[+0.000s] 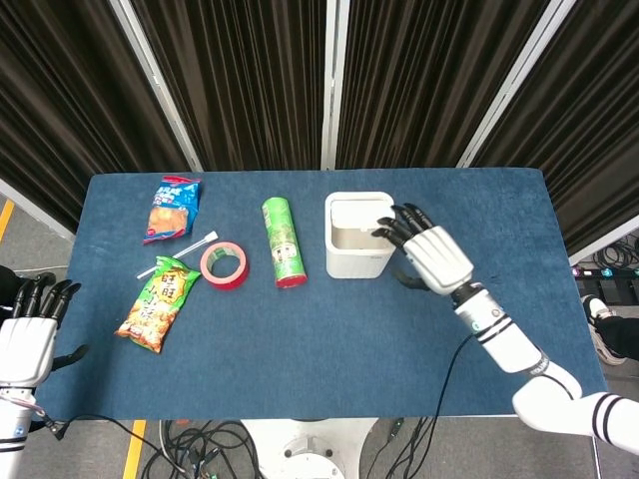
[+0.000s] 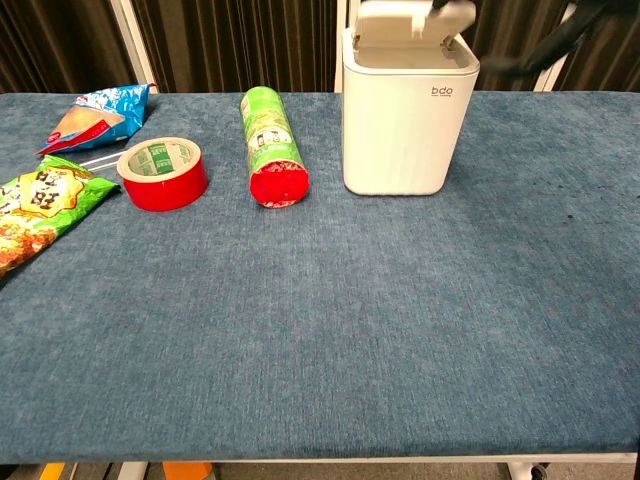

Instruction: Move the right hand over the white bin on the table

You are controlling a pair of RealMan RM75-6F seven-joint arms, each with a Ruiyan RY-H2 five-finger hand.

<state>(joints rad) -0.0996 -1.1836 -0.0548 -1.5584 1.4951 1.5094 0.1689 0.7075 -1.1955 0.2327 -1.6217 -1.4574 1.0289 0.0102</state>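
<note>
Right robot hand (image 1: 431,255), fingers spread & empty, is hovering at white bin (image 1: 356,238) rim w/ lid tipped; next: centre over opening.

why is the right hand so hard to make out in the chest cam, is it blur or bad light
Chest view: motion blur smears the right hand into a dark streak at the top edge beside the white bin, which stays sharp. Head view: the same hand is crisp under even light, with no glare.

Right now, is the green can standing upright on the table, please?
No, the green can lies on its side beside the red tape roll.
</note>
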